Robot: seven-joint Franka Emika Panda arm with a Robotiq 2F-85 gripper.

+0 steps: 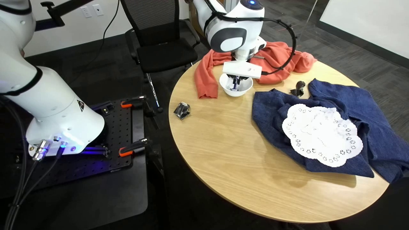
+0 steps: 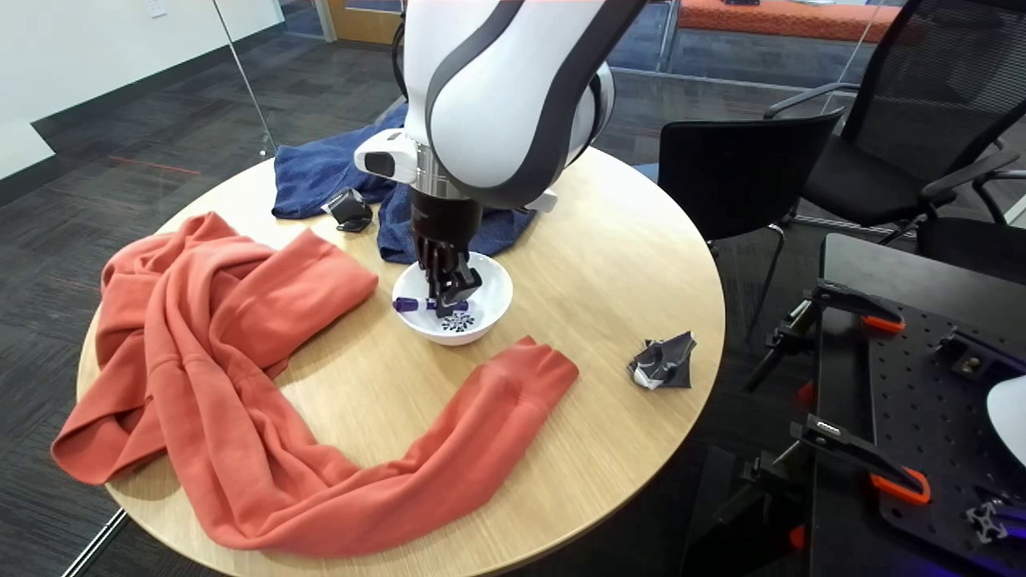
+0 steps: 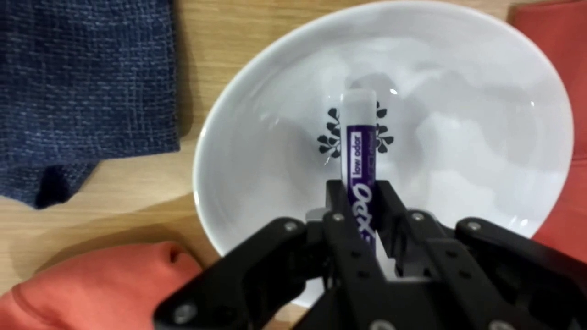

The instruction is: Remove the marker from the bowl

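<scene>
Wrist view: one marker (image 3: pixel 361 153), pinched near its middle by the gripper (image 3: pixel 360 195), presumably for a balanced lift; located over the inside of the bowl (image 3: pixel 257 137), contact with it unclear.
</scene>
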